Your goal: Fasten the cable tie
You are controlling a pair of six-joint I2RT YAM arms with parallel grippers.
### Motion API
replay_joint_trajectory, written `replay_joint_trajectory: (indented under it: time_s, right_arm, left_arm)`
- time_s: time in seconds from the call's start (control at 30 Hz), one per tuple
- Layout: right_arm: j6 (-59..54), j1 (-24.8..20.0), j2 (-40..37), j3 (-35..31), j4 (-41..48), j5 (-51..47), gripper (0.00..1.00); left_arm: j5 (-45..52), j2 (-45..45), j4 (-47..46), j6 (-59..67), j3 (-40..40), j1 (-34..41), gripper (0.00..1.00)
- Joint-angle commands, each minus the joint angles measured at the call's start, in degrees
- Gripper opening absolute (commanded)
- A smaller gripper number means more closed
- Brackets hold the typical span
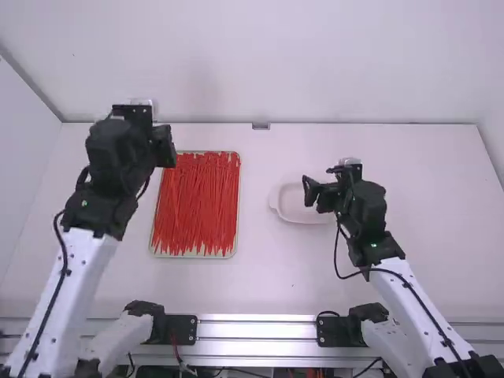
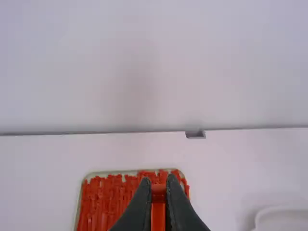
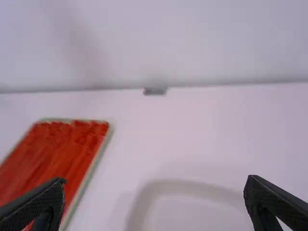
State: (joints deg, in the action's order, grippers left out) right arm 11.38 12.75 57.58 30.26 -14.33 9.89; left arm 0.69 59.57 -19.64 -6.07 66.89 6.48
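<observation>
High view: at left, the left end effector [image 1: 168, 152] hangs over the far left corner of a tan rectangular tray [image 1: 194, 255] heaped with red plastic cable ties [image 1: 197, 205]. Its fingers are narrow, pinching a single red tie [image 2: 158, 214]. To the right on the white desk [image 1: 425, 181] sits a shallow white dish [image 1: 285, 206], with the right end effector [image 1: 309, 192] above it, spread wide.

White bench [image 1: 425, 181], pale walls, soft even light.
The matte bench top runs back to a plain back wall [image 1: 276, 55]. A small grey clip [image 1: 261, 125] sits right at that seam, a side wall [image 1: 20, 157] closes off the left, and an aluminium rail [image 1: 252, 327] lines the near edge.
</observation>
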Motion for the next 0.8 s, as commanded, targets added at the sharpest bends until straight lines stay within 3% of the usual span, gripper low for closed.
replay_joint_trajectory:
  time_s: [0.0, 0.2, 0.37, 0.67, 0.77]
  right_arm:
    - [0.39, 0.52, 0.17, 1.92, -2.08, 7.34, 0.99]
    - [0.46, 4.87, 0.17, 1.92, -9.81, 13.11, 0.99]
    - [2.97, 9.51, 0.17, 1.92, -14.62, 12.81, 0.99]
    - [1.22, 18.49, 0.17, 1.92, -21.38, 8.72, 0.99]
    - [1.25, 21.14, 1.18, 1.92, -23.93, 5.35, 0.99]
  left_arm:
    - [3.19, -4.48, 2.69, -0.68, -6.71, 0.37, 0.02]
    - [11.63, -13.66, 16.11, -4.02, -20.70, 0.63, 0.02]
    - [18.36, -14.95, 27.10, -8.00, -26.56, 0.63, 0.02]
    - [35.21, -7.19, 47.50, -18.97, -28.57, 1.25, 0.02]
    - [36.22, -3.45, 53.33, -21.84, -28.55, 3.06, 0.02]
